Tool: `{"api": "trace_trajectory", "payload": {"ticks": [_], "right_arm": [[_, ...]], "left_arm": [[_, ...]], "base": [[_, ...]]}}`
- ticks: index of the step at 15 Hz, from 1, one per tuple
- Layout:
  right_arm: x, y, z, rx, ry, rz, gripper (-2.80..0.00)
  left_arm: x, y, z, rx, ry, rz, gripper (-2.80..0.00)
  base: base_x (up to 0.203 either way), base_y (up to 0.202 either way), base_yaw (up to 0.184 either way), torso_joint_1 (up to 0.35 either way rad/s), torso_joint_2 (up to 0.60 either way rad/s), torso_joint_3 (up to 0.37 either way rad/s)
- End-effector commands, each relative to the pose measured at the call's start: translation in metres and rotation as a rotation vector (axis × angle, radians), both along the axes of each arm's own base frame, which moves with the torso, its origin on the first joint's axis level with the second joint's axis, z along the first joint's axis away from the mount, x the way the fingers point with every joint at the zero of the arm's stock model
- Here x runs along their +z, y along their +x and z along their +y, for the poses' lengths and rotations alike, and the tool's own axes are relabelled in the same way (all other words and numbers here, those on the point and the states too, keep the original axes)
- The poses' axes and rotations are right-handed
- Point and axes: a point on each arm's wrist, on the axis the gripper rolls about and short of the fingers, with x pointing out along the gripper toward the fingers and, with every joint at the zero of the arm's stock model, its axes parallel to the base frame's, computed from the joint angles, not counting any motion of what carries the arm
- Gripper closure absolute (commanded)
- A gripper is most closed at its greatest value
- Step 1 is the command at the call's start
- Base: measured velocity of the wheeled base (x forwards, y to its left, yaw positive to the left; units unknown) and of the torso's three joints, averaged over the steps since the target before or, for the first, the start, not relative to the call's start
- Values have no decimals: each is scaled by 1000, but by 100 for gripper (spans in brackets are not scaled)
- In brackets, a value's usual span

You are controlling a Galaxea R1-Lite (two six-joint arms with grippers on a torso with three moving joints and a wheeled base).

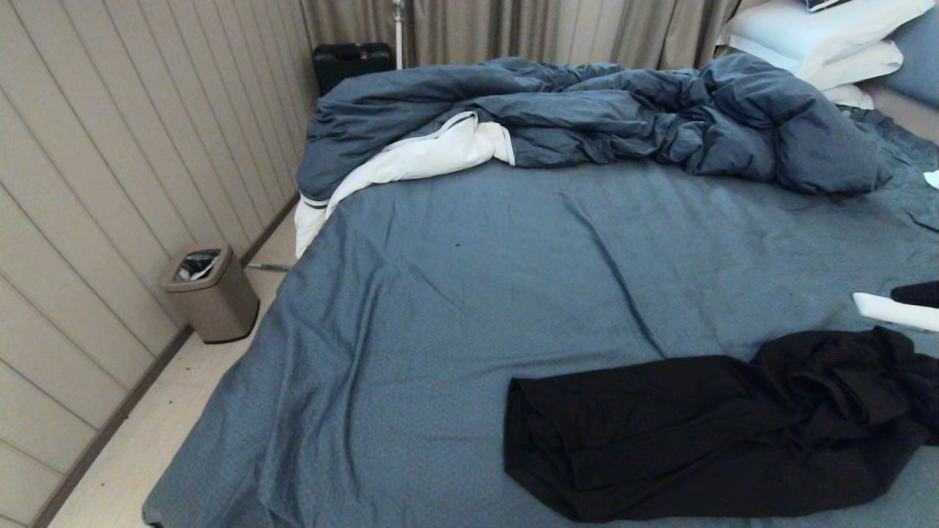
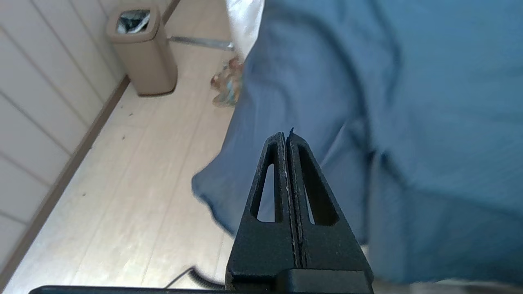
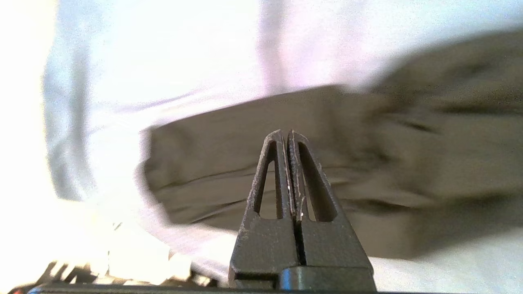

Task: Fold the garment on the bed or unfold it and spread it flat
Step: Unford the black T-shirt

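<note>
One garment, the black T-shirt (image 1: 719, 425), lies bunched on the bed (image 1: 455, 293) at the near right, long axis running left to right. Right pincer (image 3: 286, 134) hangs above it, clenched and empty, the nearer arm. Left pincer (image 2: 286, 136), clenched, hangs off the bed's corner.

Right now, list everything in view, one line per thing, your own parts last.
T-shirt: one, black, bunched on the near right of the bed.
Bed sheet: one, slate-blue, covering the bed.
Duvet: one, dark blue with white lining, heaped at the far side.
Pillows: at least two, white, stacked at the far right.
Waste bin: one, tan, on the floor by the wall.
Case: one, black, by the curtain.
Curtain: beige, behind the bed.
Left gripper: shut, empty, over the bed's edge.
Right gripper: shut, empty, above the T-shirt.
</note>
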Motion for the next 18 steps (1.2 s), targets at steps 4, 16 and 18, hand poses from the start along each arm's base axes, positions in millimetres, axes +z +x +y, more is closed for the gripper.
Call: {"api": "trace_trajectory", "payload": {"ticks": [4,16,18], "right_arm": [[16,7,61,253,19,-38,0],[39,65,73,345,48,-73,0],[41,67,73,344,44,-77,0]], "left_arm": [[85,41,-3,-115,-138,160,0],[103,225,-177,-636,-325,1050,-280],[91,235,-217,-627,-315,1115,-280]], "base": [[0,0,0,0,0,0],[0,0,0,0,0,0],[0,0,0,0,0,0]]}}
